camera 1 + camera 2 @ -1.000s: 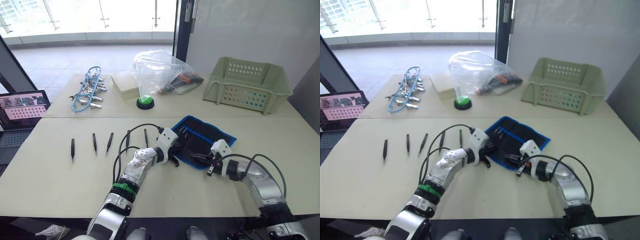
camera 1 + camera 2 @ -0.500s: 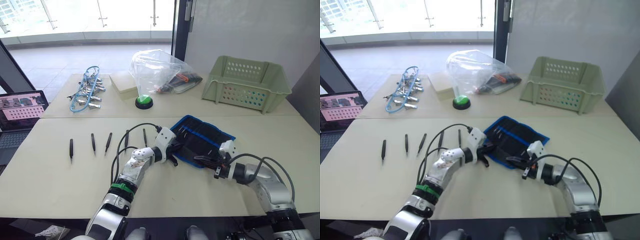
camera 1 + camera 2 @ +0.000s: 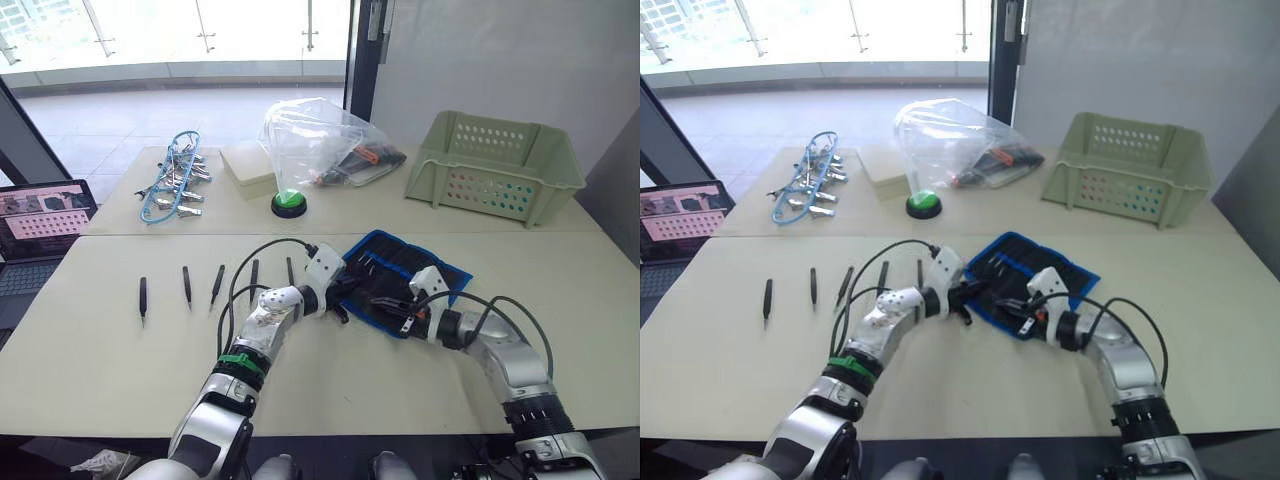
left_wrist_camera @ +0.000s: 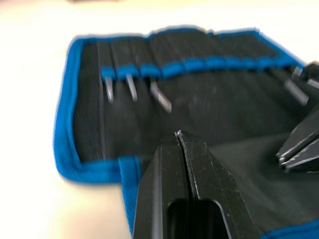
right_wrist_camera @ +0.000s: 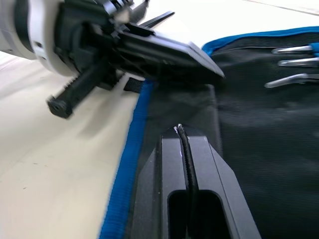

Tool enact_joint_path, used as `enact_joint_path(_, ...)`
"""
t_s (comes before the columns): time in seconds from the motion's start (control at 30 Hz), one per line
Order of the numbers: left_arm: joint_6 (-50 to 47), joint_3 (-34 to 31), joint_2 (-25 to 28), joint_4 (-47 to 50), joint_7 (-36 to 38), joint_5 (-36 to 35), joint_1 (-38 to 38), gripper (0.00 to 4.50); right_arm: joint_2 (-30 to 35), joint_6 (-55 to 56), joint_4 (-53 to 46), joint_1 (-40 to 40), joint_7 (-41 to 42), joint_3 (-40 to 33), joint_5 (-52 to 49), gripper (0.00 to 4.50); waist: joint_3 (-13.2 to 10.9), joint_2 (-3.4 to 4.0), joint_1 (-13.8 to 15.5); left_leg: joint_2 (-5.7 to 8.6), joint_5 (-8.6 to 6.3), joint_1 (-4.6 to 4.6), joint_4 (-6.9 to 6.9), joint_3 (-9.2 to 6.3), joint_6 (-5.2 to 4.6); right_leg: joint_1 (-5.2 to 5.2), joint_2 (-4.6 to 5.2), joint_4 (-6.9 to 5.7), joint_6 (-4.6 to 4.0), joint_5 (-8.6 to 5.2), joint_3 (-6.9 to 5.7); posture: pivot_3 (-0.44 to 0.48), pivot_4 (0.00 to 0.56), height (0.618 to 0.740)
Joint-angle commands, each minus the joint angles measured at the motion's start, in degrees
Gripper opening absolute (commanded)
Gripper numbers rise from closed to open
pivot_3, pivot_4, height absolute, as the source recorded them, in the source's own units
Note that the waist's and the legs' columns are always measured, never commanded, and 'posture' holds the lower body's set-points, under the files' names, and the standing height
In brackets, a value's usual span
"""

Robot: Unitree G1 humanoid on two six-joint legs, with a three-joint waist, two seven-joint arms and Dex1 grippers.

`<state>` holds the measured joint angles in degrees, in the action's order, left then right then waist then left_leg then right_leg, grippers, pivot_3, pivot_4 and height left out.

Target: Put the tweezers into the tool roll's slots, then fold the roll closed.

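The tool roll (image 3: 425,272), black with blue edging, lies open on the near table, right of centre. Its slots (image 4: 199,64) run across the inner face, and three slim metal tips poke out of them. Five black tweezers lie in a row on the table to its left, from the far left one (image 3: 143,298) to the nearest (image 3: 291,270). My left gripper (image 3: 350,296) is shut, its tips resting on the roll's near left corner. My right gripper (image 3: 392,306) is shut too, over the black fabric by the front blue edge, tips facing the left gripper (image 5: 199,59).
On the far table stand a green slotted basket (image 3: 495,165), a clear plastic bag (image 3: 315,140), a green button (image 3: 290,203), a pale flat box (image 3: 248,163) and silver clamps on blue cord (image 3: 175,182). A laptop (image 3: 40,215) sits at the left edge.
My right gripper shifted slightly to the right, then back left, staying over the roll's front edge. My left gripper edged slightly left and away from me. The tweezers stayed put.
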<state>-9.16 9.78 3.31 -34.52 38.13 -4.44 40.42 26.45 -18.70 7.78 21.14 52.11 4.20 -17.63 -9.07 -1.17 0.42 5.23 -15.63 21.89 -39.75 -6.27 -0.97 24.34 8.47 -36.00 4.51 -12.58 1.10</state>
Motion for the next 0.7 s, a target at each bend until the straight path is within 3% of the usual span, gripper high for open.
enact_joint_path(0.03,0.38,1.04,-0.03,0.07,-0.36,1.44,-0.04,0.02,-0.15,-0.99,-3.75,-2.23,0.23,0.43,-0.67,0.0,0.0,0.0,0.1,0.0,0.0,0.0,0.0,0.0,0.0,0.0,0.0,0.01,0.0,0.0,0.0,0.0,0.15,0.74)
enact_joint_path(0.7,-0.05,3.34,3.73,-0.57,-1.65,6.19,-1.46,0.02,5.66,-1.74,-7.62,-14.88,4.14,-0.29,-1.35,0.0,0.39,-0.01,0.07,-0.05,-0.21,-0.53,0.1,0.02,-0.31,-0.41,-0.02,0.02,0.01,-0.01,-0.01,0.0,0.15,0.74)
